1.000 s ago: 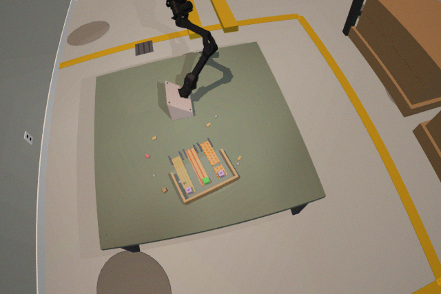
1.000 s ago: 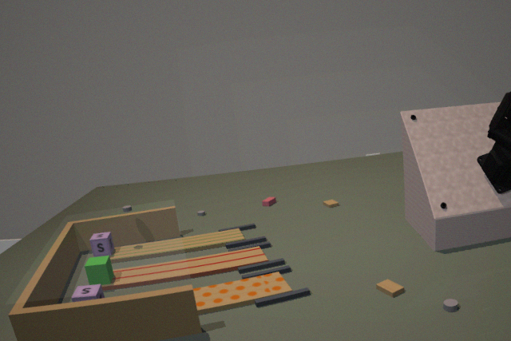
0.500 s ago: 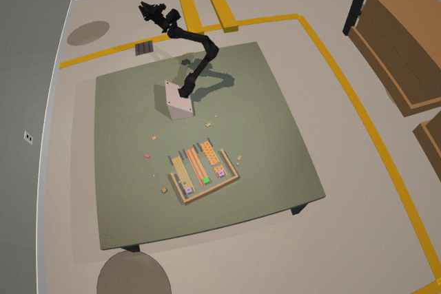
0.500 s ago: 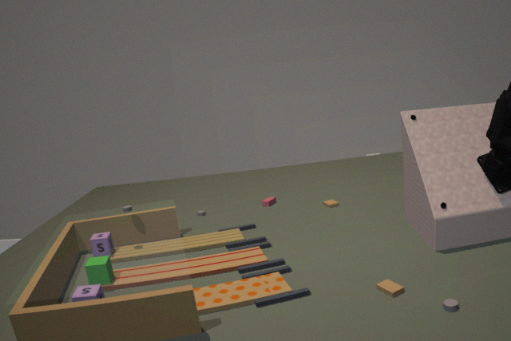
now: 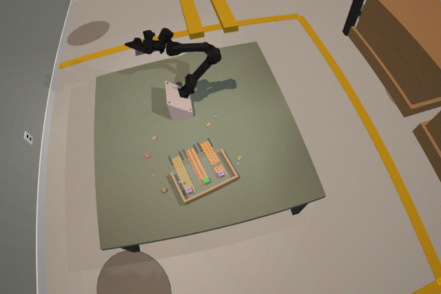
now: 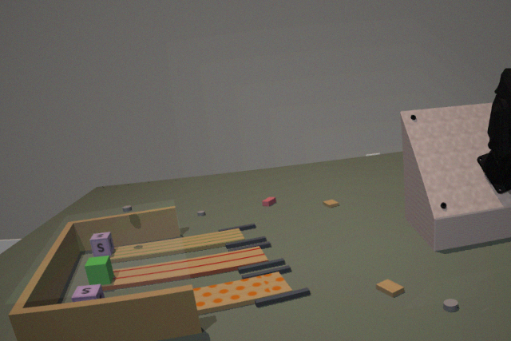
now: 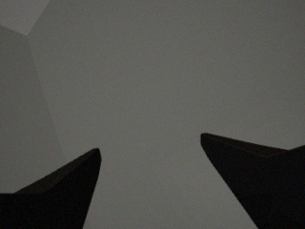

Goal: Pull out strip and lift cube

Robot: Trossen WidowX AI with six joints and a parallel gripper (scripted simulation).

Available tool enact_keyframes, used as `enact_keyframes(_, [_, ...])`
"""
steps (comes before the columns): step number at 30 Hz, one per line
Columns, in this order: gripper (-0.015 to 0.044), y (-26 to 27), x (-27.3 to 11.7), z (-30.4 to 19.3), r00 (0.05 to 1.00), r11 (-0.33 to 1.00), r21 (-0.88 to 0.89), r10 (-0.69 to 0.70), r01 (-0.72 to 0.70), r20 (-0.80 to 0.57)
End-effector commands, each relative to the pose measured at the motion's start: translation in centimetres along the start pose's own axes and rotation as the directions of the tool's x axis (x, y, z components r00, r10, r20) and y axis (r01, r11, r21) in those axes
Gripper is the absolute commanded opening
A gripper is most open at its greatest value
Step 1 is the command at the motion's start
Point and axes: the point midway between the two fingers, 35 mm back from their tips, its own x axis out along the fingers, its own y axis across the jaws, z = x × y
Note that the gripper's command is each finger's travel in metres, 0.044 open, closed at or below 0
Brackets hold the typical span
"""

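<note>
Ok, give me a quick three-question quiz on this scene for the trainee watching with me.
1. True or false: the gripper hangs over the tray.
2. Which cube sits on the red-lined strip? A purple, B green, C pink.
3. Fill in: seen from the top, the dotted strip lies in ___ pieces.
Key: 1 false, it is open and empty, out past the table edge; 2 B; 3 two.
</note>
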Motion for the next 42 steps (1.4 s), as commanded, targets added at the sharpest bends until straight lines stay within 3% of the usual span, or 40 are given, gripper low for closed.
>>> enact_keyframes(1, [0.0400,3.8,0.0,-5.5,0.982,0.993,-0.039,0.106,-0.113,-0.156])
enact_keyframes(7, [0.0400,9.7,-1.8,-14.3,0.878,0.948,-0.059,0.263,-0.311,-0.399])
enact_keyframes(13, [0.0400,14.6,-6.0,-22.4,0.691,0.862,-0.026,0.388,-0.506,-0.610])
enact_keyframes(21, [0.0400,19.0,-14.9,-31.7,0.339,0.687,0.105,0.478,-0.719,-0.810])
enact_keyframes(29, [0.0400,20.3,-25.5,-37.8,-0.052,0.491,0.309,0.469,-0.815,-0.881])
enact_keyframes(42, [0.0400,20.3,-25.7,-37.9,-0.060,0.487,0.314,0.468,-0.815,-0.882])
